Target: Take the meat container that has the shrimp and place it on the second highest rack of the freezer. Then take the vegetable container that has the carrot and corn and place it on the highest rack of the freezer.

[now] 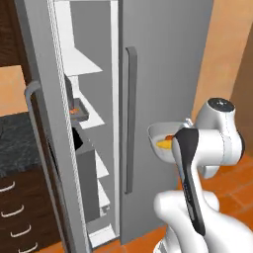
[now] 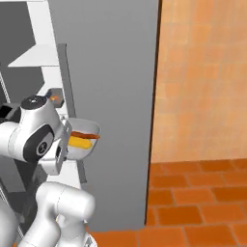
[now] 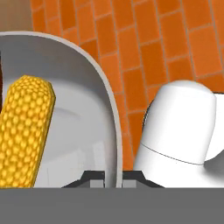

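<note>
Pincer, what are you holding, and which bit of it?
The pincer holds the pale vegetable container with the corn, pinched by its rim.

No readable text, labels or numbers anywhere.

Dark wood drawers (image 1: 15, 212) (pale handles) under dark counter (image 1: 17, 141); orange brick floor (image 2: 202, 202).

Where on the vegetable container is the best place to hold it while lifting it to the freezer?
On its thin upright rim, where the gripper is already pinched, one finger inside, one outside. The vegetable container is rounded and smooth, so only that lip suits the narrow jaws; the corn lies clear.
</note>
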Controlling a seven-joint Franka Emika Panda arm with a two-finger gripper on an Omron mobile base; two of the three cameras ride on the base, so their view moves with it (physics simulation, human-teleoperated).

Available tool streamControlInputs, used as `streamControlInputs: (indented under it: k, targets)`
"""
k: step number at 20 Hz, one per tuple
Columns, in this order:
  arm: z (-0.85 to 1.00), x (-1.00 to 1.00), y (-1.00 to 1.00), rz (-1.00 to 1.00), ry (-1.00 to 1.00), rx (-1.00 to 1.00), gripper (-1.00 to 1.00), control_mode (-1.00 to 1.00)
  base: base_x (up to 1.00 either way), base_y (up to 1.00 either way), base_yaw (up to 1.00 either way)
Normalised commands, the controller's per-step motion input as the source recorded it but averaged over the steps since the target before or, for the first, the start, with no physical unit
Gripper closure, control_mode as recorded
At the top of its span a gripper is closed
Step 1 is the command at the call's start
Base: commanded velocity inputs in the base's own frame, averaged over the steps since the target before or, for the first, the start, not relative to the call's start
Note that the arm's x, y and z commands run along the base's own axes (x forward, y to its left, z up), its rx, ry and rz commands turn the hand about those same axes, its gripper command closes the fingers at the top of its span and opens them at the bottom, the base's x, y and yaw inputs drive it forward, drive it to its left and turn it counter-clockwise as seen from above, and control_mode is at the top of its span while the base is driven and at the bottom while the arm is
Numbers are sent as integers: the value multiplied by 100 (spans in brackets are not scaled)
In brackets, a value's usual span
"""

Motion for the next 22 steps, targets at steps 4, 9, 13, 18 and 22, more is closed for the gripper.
streamControlInputs:
  k: [4,9,13,18,22]
  targets:
    - [0,0,0,0,0,0,100,100,48,-18,66]
    - [0,0,0,0,0,0,100,100,10,-6,63]
    - [0,0,0,0,0,0,100,100,19,-14,30]
    - [0,0,0,0,0,0,100,100,34,-3,14]
    - [0,0,0,0,0,0,100,100,56,0,14]
